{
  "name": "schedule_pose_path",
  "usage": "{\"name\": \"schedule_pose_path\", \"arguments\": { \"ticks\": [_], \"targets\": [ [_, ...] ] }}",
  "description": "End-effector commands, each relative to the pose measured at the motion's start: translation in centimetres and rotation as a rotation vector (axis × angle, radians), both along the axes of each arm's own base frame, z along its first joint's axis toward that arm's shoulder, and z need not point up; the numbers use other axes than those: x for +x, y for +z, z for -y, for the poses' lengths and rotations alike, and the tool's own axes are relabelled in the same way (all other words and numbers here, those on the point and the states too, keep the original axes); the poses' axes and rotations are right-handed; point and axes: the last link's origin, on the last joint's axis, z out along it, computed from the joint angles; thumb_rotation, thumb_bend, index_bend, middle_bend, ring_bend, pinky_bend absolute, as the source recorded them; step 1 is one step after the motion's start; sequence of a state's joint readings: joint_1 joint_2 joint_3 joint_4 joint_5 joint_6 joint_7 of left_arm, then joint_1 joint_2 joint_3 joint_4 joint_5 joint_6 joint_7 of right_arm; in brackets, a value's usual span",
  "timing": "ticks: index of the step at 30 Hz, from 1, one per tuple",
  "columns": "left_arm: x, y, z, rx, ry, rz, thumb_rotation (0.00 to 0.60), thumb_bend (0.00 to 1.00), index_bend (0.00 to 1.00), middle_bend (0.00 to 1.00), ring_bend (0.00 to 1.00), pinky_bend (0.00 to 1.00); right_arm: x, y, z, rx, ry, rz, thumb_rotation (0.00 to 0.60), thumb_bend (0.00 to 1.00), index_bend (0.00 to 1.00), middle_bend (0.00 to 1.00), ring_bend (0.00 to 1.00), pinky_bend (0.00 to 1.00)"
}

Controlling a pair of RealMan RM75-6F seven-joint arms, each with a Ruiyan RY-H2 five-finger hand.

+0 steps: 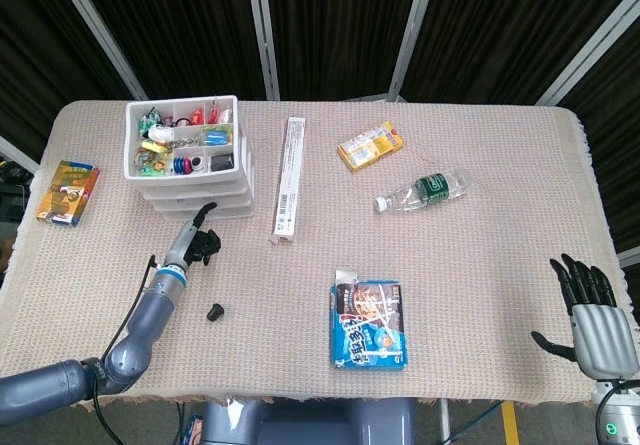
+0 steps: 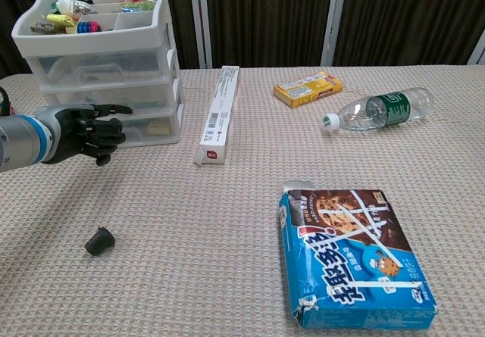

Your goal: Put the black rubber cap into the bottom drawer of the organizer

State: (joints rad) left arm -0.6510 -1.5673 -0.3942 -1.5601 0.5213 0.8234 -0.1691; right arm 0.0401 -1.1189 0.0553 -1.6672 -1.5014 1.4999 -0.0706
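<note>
White three-drawer organizer (image 2: 106, 72) stands at the far left of the table (image 1: 480, 265), its top tray full of small coloured items; all drawers appear closed, the bottom drawer (image 2: 148, 127) included. Left hand (image 2: 87, 131) sits just in front of the bottom drawer, fingers curled in on nothing, one finger stretched out toward the drawer face; actual contact cannot be told. Black rubber cap (image 2: 99, 241) lies loose on the table, nearer the robot than the organizer and apart from the left hand; in the head view it shows as a small dark spot (image 1: 214, 312). Just right of the organizer, a long white box (image 1: 287, 179) lies lengthwise. Farther right of the organizer, a small yellow box (image 1: 370, 145) and a clear bottle with green label (image 1: 424, 189) lying on its side. A blue cookie box (image 2: 352, 257) lies flat, to the right of the organizer and nearer the robot. Left of the organizer, a small colourful pack (image 1: 68, 192) near the table edge. Right hand (image 1: 595, 320) is far from the organizer at the near right table edge, fingers spread wide, holding nothing.
</note>
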Motion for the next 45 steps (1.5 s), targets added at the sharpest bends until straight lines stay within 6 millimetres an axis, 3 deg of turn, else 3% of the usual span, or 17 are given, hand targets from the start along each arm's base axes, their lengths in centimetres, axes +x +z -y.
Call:
{"name": "schedule_pose_path", "arguments": {
  "ticks": [1,23,32,38,45],
  "targets": [
    [0.0,-0.2,0.6,0.004,-0.007,0.019,0.600,0.97,0.11,0.93,0.85,0.76,0.0,0.0,0.0,-0.001,-0.001,0.000,0.600,0.01,0.05,0.00,0.00,0.00],
    [-1.4,-0.1,5.4,-0.033,-0.100,-0.011,0.600,0.99,0.12,0.93,0.85,0.76,0.0,0.1,0.0,-0.008,-0.001,-0.004,0.600,0.01,0.05,0.00,0.00,0.00],
    [-1.3,3.2,6.6,0.225,-0.490,-0.489,0.600,1.00,0.13,0.96,0.87,0.77,0.1,0.1,0.0,-0.008,0.006,-0.013,0.600,0.01,0.05,0.00,0.00,0.00],
    [-0.6,5.5,6.0,0.246,-0.578,-0.687,0.600,1.00,0.11,0.97,0.88,0.78,0.1,0.0,-0.1,-0.009,0.006,-0.015,0.600,0.01,0.05,0.00,0.00,0.00],
    [-0.8,6.4,5.0,0.150,-0.546,-0.830,0.600,1.00,0.15,0.97,0.88,0.78,0.1,0.0,-0.1,-0.007,0.002,-0.016,0.600,0.01,0.05,0.00,0.00,0.00]
  ]
}}
